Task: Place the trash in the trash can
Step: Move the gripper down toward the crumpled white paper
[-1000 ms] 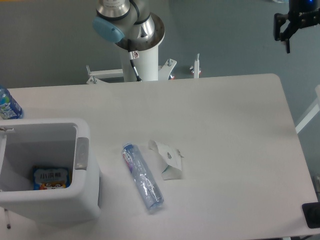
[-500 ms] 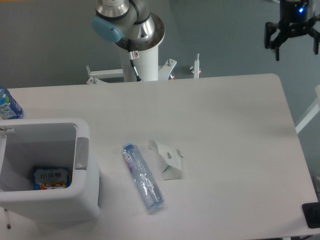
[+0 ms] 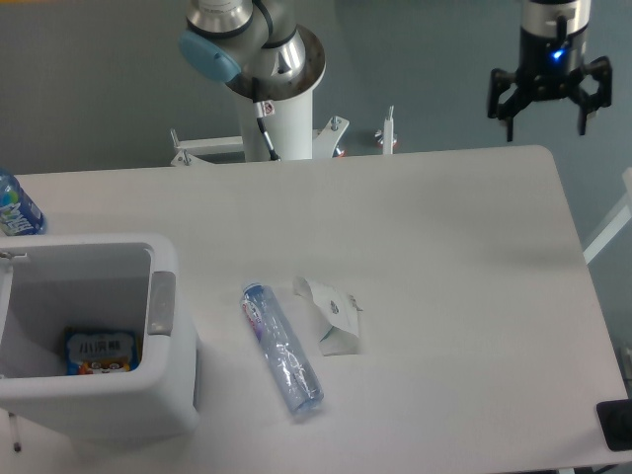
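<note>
The carton (image 3: pixel 331 318), small, flattened and white with dark marks, lies on the worktop (image 3: pixel 444 247) near its middle, partly unfolded. Just beside it on the left, the crushed clear bottle (image 3: pixel 281 348) is stretched out lengthwise, its capped end pointing toward the far edge; whether the two are touching cannot be told. Neither piece of trash is in the bin, so both are judged to remain to be collected.

The trash can (image 3: pixel 163 395) stands at the near left corner of the worktop, a grey tab showing on its right wall, near the bottle. A colourful packet (image 3: pixel 100 352) is seen lying at the bottom of it. A bottle with a blue label (image 3: pixel 15 207) is partly visible at the far left edge.

The gripper (image 3: pixel 548 99) hangs above the far right corner of the worktop, well apart from the trash. Its jaws are spread wide and nothing is held between them. The task is judged to be at its start as far as these two items go: an approach, a grasp and a carry to the trash can are needed for each.
</note>
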Motion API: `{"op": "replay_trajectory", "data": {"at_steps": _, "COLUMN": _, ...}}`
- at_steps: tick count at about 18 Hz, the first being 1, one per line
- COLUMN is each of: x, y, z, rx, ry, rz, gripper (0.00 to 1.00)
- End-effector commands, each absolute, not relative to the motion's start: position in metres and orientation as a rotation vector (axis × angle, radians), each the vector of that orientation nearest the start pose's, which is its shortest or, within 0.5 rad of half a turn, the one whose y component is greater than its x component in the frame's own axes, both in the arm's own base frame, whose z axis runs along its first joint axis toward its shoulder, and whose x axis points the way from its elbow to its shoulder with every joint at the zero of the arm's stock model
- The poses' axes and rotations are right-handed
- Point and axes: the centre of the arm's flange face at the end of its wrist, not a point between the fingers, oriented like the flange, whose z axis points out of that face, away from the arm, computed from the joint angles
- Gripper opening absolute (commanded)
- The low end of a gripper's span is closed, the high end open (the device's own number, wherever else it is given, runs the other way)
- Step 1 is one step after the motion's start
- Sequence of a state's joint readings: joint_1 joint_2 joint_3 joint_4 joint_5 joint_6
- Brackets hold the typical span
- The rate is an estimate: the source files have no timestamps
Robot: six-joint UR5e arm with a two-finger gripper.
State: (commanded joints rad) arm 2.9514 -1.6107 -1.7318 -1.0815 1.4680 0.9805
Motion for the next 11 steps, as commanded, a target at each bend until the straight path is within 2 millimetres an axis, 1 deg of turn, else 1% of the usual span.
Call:
{"op": "replay_trajectory", "data": {"at_steps": 2, "x": -0.483, "y": 0.249, "z": 0.436, "rx": -2.865, "ry": -0.569, "rz": 0.309, "gripper": 1.00}}
{"op": "replay_trajectory", "data": {"at_steps": 4, "x": -0.475, "y": 0.260, "z": 0.425, "rx": -2.868, "ry": -0.594, "rz": 0.270, "gripper": 1.00}}
{"op": "replay_trajectory", "data": {"at_steps": 6, "x": -0.467, "y": 0.280, "z": 0.417, "rx": -2.858, "ry": -0.642, "rz": 0.233, "gripper": 1.00}}
{"op": "replay_trajectory", "data": {"at_steps": 7, "x": -0.463, "y": 0.293, "z": 0.410, "rx": -2.859, "ry": -0.657, "rz": 0.206, "gripper": 1.00}}
{"op": "replay_trajectory", "data": {"at_steps": 9, "x": -0.457, "y": 0.310, "z": 0.400, "rx": -2.862, "ry": -0.680, "rz": 0.170, "gripper": 1.00}}
{"op": "replay_trajectory", "data": {"at_steps": 11, "x": -0.448, "y": 0.331, "z": 0.392, "rx": -2.857, "ry": -0.710, "rz": 0.136, "gripper": 1.00}}
